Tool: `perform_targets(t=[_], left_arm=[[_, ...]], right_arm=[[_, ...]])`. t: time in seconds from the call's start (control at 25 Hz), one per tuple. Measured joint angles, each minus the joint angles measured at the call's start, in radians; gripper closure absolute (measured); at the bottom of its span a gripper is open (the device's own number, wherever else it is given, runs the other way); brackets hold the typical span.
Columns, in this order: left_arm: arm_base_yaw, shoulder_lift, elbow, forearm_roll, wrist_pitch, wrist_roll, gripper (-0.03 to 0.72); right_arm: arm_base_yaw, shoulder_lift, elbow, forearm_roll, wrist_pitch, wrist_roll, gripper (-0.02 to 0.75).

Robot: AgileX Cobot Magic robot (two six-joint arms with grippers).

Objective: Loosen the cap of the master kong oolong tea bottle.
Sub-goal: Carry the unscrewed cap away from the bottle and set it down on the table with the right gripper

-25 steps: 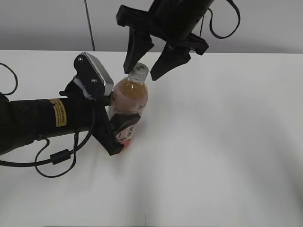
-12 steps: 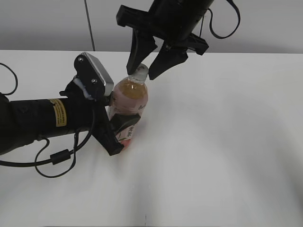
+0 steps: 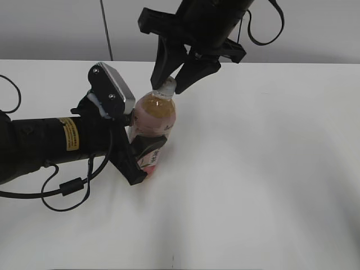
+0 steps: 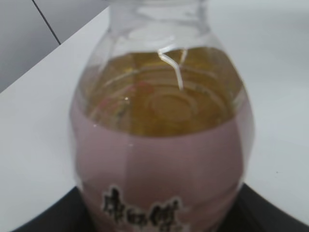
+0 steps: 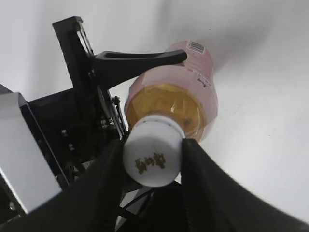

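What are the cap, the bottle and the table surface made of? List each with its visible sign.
Cap: looks like opaque white plastic, smooth and matte, with a small printed mark.
Bottle: clear, glossy plastic, probably; amber tea shows through, with highlights on the shoulder and a pink film label.
Table: smooth matte white, maybe laminate; cannot tell.

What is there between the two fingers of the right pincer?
The small round white plastic cap of the tall clear plastic bottle of amber tea sits between the right pincer's fingers, which press both its sides. The right wrist view shows it best.
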Motion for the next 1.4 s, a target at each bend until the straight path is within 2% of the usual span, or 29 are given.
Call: perform_targets(t=[0.68, 1.12, 1.4], left_arm=[[0.000, 0.000, 0.000, 0.001, -0.004, 0.000, 0.316], [0.001, 0.000, 0.000, 0.003, -0.004, -0.001, 0.316], [0.001, 0.000, 0.000, 0.001, -0.004, -0.002, 0.316]], right_arm=[[0.000, 0.000, 0.000, -0.003, 0.000, -0.383, 0.456], [0.000, 0.000, 0.000, -0.006, -0.011, -0.863, 0.456], [0.000, 0.000, 0.000, -0.006, -0.023, -1.034, 0.458]])
